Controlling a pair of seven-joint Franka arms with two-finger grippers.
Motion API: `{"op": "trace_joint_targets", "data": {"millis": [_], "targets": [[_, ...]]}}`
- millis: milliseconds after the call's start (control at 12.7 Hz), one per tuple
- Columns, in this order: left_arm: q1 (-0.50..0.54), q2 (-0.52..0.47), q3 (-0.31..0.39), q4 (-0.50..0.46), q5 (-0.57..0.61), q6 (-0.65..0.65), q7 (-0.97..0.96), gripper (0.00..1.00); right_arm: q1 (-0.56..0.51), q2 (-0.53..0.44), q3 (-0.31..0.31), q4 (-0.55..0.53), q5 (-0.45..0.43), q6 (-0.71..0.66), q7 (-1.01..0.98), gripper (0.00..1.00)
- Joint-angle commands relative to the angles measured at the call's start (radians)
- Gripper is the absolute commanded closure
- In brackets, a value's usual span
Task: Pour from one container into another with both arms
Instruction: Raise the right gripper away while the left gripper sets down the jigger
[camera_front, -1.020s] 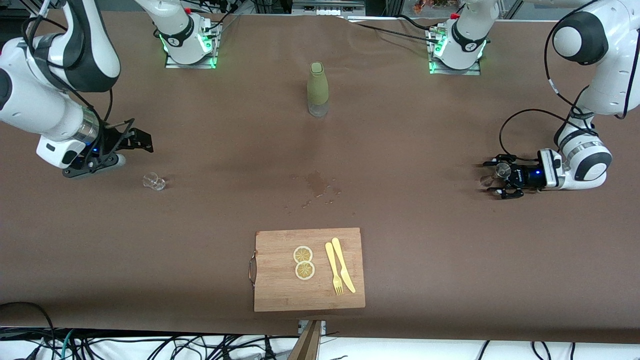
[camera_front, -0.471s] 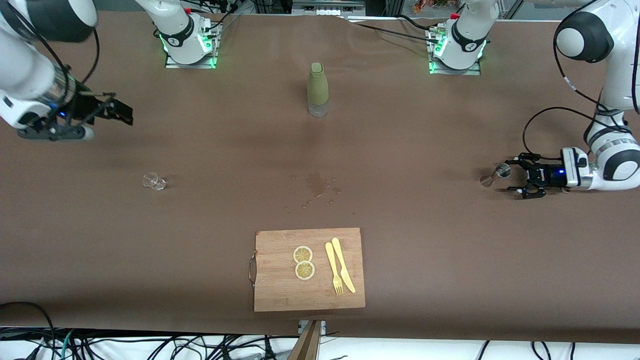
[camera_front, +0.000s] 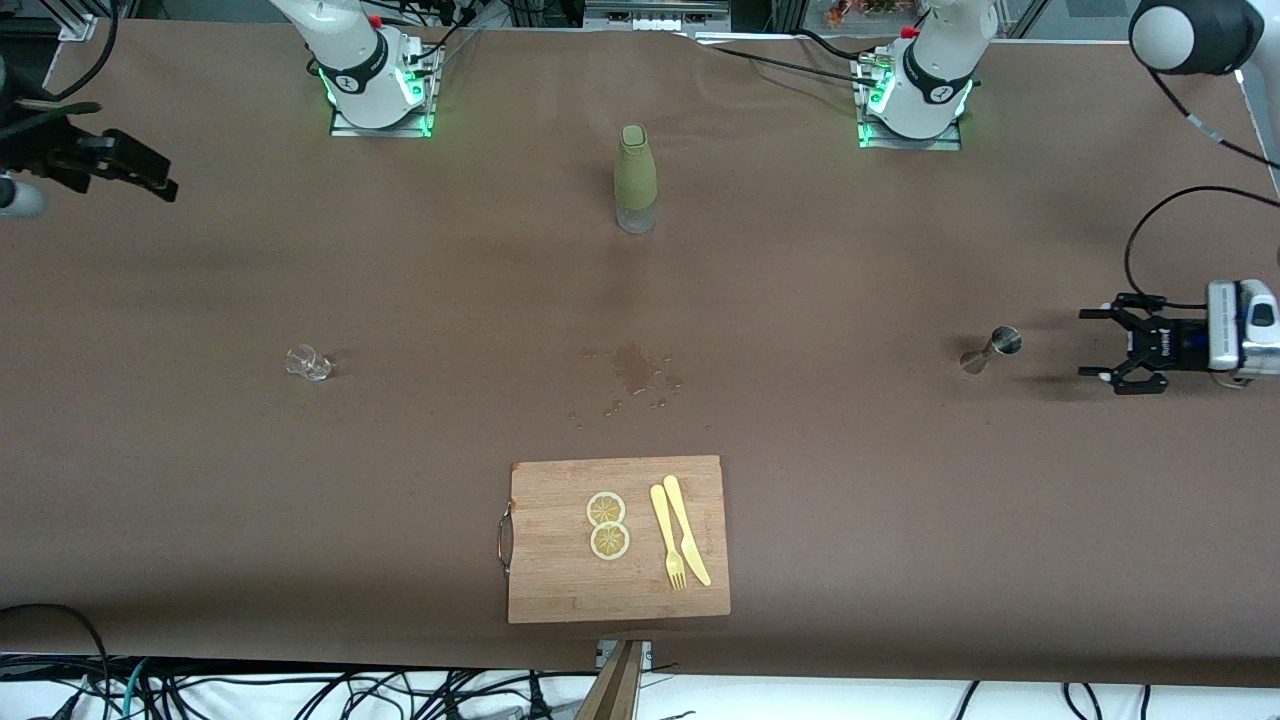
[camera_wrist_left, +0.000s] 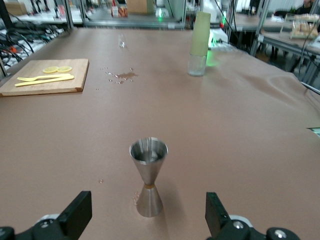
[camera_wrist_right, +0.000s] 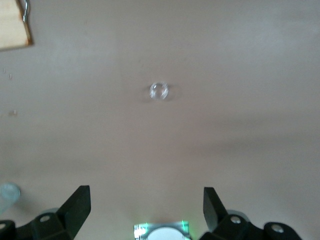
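The steel jigger (camera_front: 990, 349) stands upright on the brown table (camera_front: 800, 480), toward the left arm's end from the green bottle (camera_front: 635, 178), untouched; the left gripper (camera_front: 1100, 343) waits near it, jaws apart, and the right gripper (camera_front: 150, 170), jaws apart, hangs well above the small glass (camera_front: 308, 362); no writing is readable.

two lemon slices (camera_front: 607, 525), one jigger (camera_front: 990, 349)

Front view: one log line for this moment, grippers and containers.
left gripper: open, empty, beside jigger | right gripper: open, empty, raised at right arm's end | jigger: upright | small glass: on table, untouched
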Motion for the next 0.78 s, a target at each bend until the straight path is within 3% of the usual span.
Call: {"op": "trace_joint_targets", "data": {"millis": [0, 235, 706], "targets": [[-0.055, -0.144, 0.018, -0.034, 0.093, 0.045, -0.116, 0.00, 0.026, 0.043, -0.049, 0.027, 0.015, 0.037, 0.015, 0.00], [-0.118, -0.247, 0.017, -0.059, 0.164, 0.088, -0.263, 0.00, 0.052, 0.066, -0.049, 0.042, 0.004, 0.034, 0.010, 0.00], [-0.293, -0.309, 0.018, -0.048, 0.286, 0.120, -0.662, 0.00, 0.067, 0.102, -0.055, 0.089, 0.000, 0.035, 0.013, 0.00]]}}
